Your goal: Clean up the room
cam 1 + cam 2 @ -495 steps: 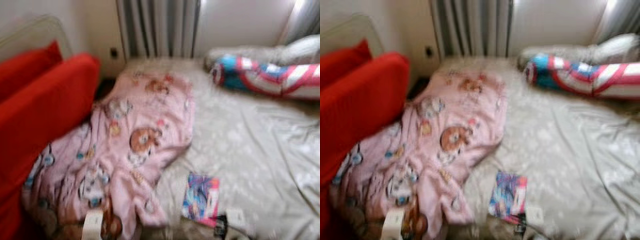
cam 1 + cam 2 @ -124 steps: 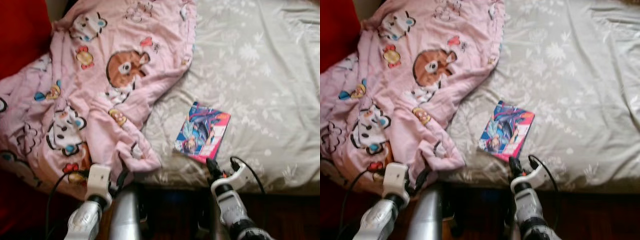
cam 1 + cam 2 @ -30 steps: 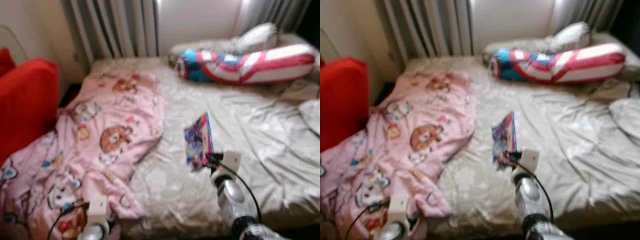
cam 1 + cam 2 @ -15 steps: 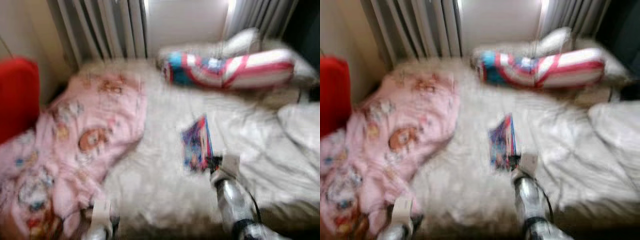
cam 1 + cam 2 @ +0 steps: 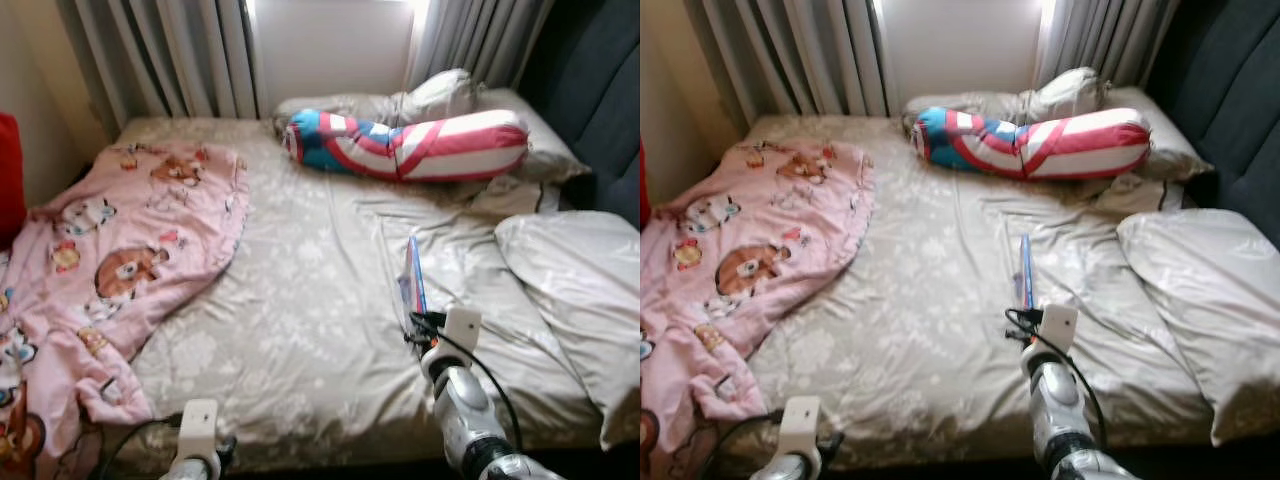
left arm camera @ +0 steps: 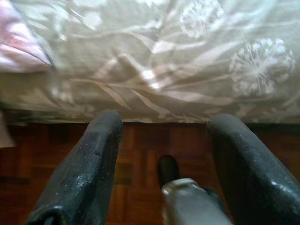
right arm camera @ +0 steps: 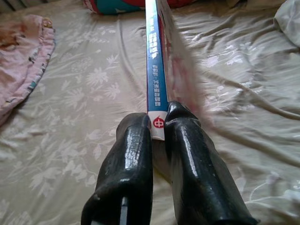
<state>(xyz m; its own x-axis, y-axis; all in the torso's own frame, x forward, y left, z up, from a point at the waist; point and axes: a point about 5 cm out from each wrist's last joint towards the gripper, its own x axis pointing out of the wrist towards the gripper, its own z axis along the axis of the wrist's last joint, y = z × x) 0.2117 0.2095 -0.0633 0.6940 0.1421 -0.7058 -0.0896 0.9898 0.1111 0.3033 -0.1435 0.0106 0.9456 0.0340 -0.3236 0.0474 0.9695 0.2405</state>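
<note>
My right gripper (image 5: 413,322) is shut on a thin colourful book (image 5: 411,277), holding it on edge above the bed (image 5: 300,300). In the right wrist view the book's blue spine (image 7: 154,61) runs straight out from between the two black fingers (image 7: 129,159). My left gripper (image 6: 161,154) hangs low at the foot of the bed, open, with wooden floor between its fingers (image 6: 89,164). A pink cartoon-print blanket (image 5: 90,260) lies crumpled over the bed's left side.
A red, white and blue bolster (image 5: 410,145) and grey pillows (image 5: 450,95) lie at the bed's head. Another grey pillow (image 5: 575,290) lies at the right. Curtains (image 5: 170,50) hang behind. A dark headboard (image 5: 600,100) stands at the right. A red cushion (image 5: 8,175) edges in at the left.
The camera has swung to the right, so the bed shifted left in view. The book in my right gripper has turned edge-on to the camera.
</note>
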